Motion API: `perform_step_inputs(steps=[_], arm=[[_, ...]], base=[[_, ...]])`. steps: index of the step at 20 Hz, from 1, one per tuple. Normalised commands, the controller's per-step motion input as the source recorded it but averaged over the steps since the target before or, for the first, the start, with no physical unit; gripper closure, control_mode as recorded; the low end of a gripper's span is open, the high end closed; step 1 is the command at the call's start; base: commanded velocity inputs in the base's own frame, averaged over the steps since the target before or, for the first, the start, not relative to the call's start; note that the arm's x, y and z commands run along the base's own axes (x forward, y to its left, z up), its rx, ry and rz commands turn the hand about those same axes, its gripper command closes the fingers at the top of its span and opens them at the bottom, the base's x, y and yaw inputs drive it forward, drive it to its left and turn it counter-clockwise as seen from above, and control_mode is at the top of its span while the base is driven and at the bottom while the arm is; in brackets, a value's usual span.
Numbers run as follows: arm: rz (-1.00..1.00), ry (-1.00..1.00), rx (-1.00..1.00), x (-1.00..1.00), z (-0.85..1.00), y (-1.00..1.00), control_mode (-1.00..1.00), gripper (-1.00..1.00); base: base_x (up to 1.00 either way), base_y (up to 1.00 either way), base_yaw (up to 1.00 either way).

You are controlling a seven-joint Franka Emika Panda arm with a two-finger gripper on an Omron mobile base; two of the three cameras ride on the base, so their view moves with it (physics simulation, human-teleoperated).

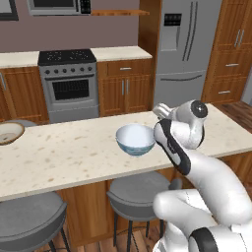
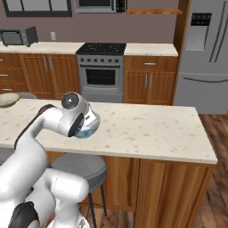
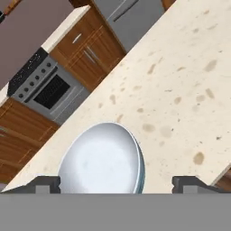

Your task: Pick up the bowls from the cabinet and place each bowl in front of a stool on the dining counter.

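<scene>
A deep white bowl with a blue-green pattern [image 1: 135,140] sits upright on the beige speckled dining counter [image 1: 74,157], just behind a grey stool [image 1: 139,193]. My gripper [image 3: 116,182] is open above and to the right of this bowl [image 3: 103,160]; the two fingertips [image 3: 46,183] stand wide on either side of its rim, and the right one is clearly apart from it. In the right base view the hand covers most of the bowl [image 2: 89,128]. A shallow cream bowl with a tan rim [image 1: 9,132] rests at the counter's far left. Wooden cabinets are in view.
A second grey stool [image 1: 29,216] stands at the lower left of the counter. Behind the counter are a stove [image 1: 69,83], wooden floor cabinets [image 1: 125,88] and a steel fridge [image 1: 184,49]. The counter top [image 2: 151,129] stretches bare to the right of the bowl.
</scene>
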Motion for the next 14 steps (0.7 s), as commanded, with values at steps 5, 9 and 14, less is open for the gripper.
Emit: perform_step_inputs(steps=[5,9,14], arm=[[0.02,-0.06,0.00,-0.94,1.00,-0.19,-1.00,-1.00],[0.04,-0.01,0.00,-1.00,1.00,-0.09,-1.00,-1.00],[0.02,0.00,0.00,-0.92,1.00,-0.04,-1.00,-1.00]], base=[[0.00,0.00,0.00],[0.00,0.00,0.00],[0.00,0.00,0.00]])
